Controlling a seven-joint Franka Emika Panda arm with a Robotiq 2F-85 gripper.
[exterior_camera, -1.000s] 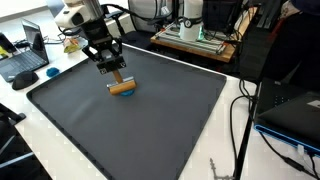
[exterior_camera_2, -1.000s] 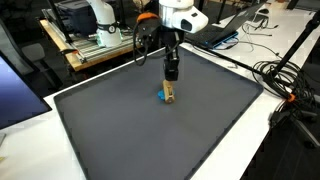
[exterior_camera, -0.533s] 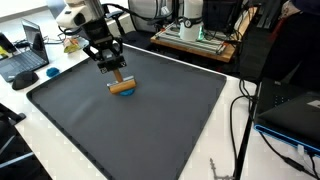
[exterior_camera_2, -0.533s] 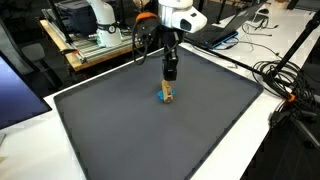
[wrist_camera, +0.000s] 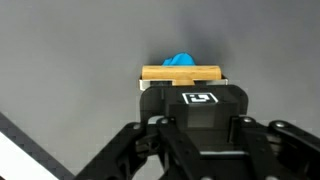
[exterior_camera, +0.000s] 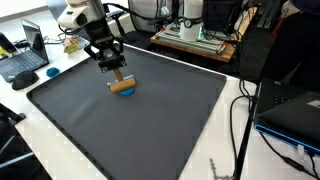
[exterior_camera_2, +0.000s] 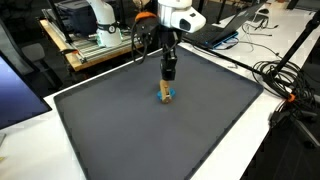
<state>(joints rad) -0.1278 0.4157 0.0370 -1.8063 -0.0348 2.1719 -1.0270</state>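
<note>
1. A robot arm (exterior_camera: 85, 18) reaches down over a dark grey mat (exterior_camera: 150, 130) that covers most of a white tabletop (exterior_camera: 40, 140).
2. The fingers (exterior_camera: 117, 75) point straight down, well above the mat, in the part of it nearest the arm's base.
3. Right under their tips is a small wooden roller (exterior_camera: 122, 88), tan in colour, its handle held between them.
4. A blue piece (exterior_camera: 128, 84) lies under the roller, showing on both sides of it.
5. In an exterior view the fingers (exterior_camera_2: 169, 78) come down onto the handle of the roller (exterior_camera_2: 166, 94), and no gap shows between the two.
6. In the wrist view the black gripper housing (wrist_camera: 200, 100) fills the lower half of the frame and hides the fingers.
7. Just beyond the housing's edge the roller (wrist_camera: 182, 73) shows as a flat tan bar lying crosswise.
8. The blue piece (wrist_camera: 181, 61) peeks out as a rounded bump behind the roller's far edge.
9. The fingers are clenched on the handle.
10. The roller is well away from every edge of the mat (exterior_camera_2: 130, 130).
11. A laptop (exterior_camera: 25, 62) stands on the tabletop beyond the mat's corner, well apart from the roller.
</note>
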